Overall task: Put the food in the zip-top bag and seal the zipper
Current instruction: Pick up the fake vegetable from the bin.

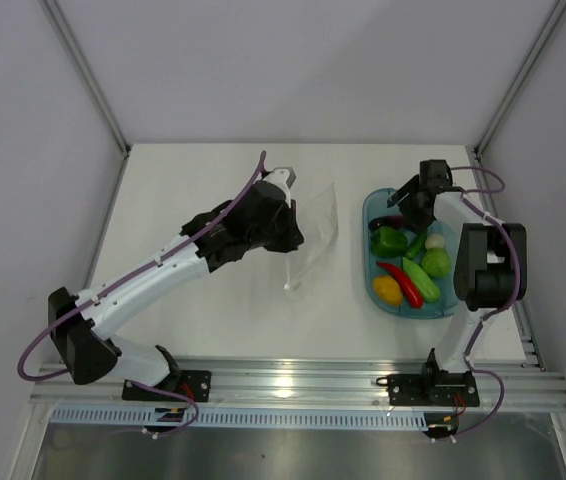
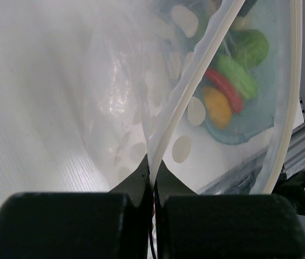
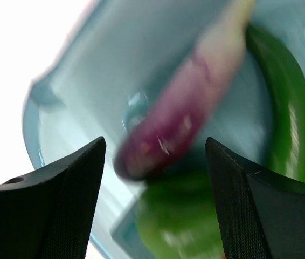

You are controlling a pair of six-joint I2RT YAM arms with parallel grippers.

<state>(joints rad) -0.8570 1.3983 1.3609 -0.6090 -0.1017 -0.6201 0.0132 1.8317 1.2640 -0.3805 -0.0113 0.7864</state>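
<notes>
The clear zip-top bag [image 1: 313, 235] hangs from my left gripper over mid-table. My left gripper [image 1: 285, 222] is shut on its zipper strip [image 2: 182, 108], which runs up from between the fingers; the bag's mouth gapes. The food lies in a teal tray [image 1: 375, 290]: green pepper [image 1: 388, 240], cucumber [image 1: 422, 279], red chili [image 1: 400, 279], yellow-orange fruit [image 1: 387, 290], a white piece [image 1: 435, 241]. My right gripper [image 1: 408, 205] hangs open over the tray's far end. In the right wrist view a purple piece [image 3: 179, 121] and the green pepper [image 3: 182, 226] lie between and below its fingers, untouched.
The tray sits at the right, close to the right arm's base [image 1: 443, 380]. A metal rail [image 1: 293, 378] runs along the near edge. White walls and frame posts [image 1: 88, 75] close the table at the back and sides.
</notes>
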